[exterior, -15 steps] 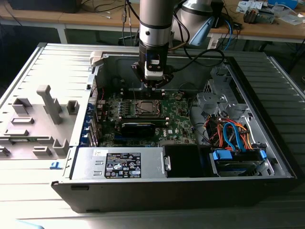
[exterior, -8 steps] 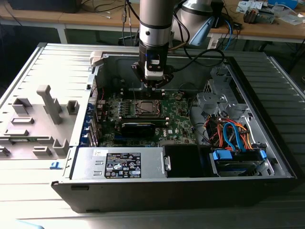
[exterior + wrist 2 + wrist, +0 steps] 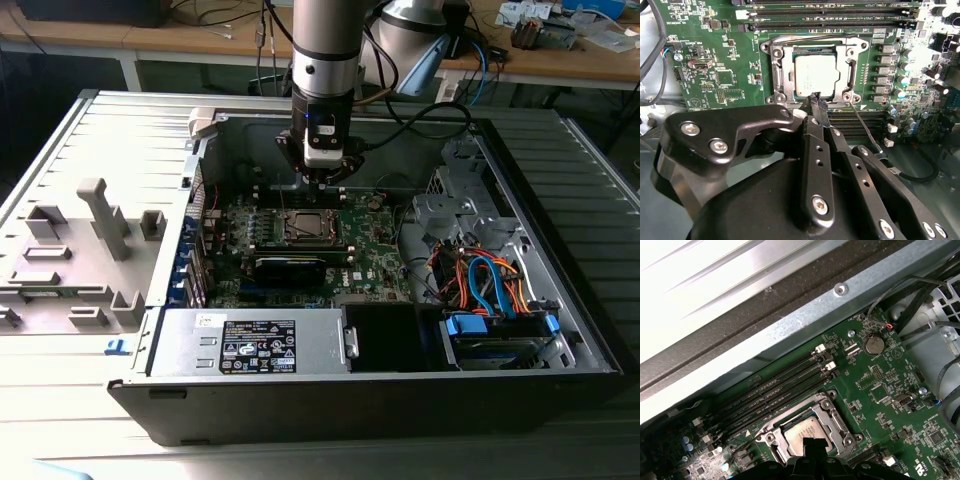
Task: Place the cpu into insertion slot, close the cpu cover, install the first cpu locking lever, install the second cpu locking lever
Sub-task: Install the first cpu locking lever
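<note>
The cpu (image 3: pixel 816 75) lies flat in the insertion slot (image 3: pixel 771 47) on the green board, its silvery top showing. The cpu cover (image 3: pixel 782 75) lies down around it as a metal frame. My gripper (image 3: pixel 817 100) hangs just over the socket's edge with its fingertips together, nothing between them. A thin wire lever (image 3: pixel 865 125) sticks out from the socket's corner beside the fingers, across the black slots. In the first wrist view the cpu (image 3: pixel 807 432) sits in the cover (image 3: pixel 835 417) right at the gripper (image 3: pixel 810 444). In the exterior view the gripper (image 3: pixel 322 180) stands above the cpu (image 3: pixel 308 226).
Long black memory slots (image 3: pixel 830 10) flank the socket. A grey power supply box (image 3: pixel 250 345) sits at the case front. Coloured cables (image 3: pixel 490 280) and a blue drive bracket (image 3: pixel 495 325) lie on the exterior view's right. A grey fixture (image 3: pixel 100 215) stands outside the case.
</note>
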`<act>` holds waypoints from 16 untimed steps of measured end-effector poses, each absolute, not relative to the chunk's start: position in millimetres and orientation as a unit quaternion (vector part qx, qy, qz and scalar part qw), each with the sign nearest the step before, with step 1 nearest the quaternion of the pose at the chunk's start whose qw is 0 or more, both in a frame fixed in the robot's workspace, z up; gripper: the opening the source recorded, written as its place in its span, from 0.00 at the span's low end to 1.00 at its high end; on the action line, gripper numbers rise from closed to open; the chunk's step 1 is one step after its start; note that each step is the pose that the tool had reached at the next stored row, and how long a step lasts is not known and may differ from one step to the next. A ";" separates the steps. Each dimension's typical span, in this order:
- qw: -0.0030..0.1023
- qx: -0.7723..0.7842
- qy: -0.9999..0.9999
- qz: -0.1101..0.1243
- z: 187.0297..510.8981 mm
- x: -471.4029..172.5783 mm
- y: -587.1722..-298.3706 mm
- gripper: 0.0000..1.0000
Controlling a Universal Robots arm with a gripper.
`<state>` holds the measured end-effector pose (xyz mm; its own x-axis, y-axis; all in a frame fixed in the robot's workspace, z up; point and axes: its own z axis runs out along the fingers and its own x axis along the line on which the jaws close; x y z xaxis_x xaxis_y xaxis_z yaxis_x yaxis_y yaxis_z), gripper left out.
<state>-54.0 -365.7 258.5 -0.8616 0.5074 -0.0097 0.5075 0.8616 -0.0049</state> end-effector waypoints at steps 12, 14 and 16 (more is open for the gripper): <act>0.004 0.261 0.965 -0.004 258.5 -54.1 -365.7 0.11; 0.004 0.260 0.966 -0.004 258.5 -54.0 -365.7 0.11; 0.004 0.260 0.966 -0.004 258.5 -54.0 -365.7 0.11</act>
<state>-54.0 -365.7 258.5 -0.8650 0.5017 -0.0096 0.5017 0.8650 -0.0049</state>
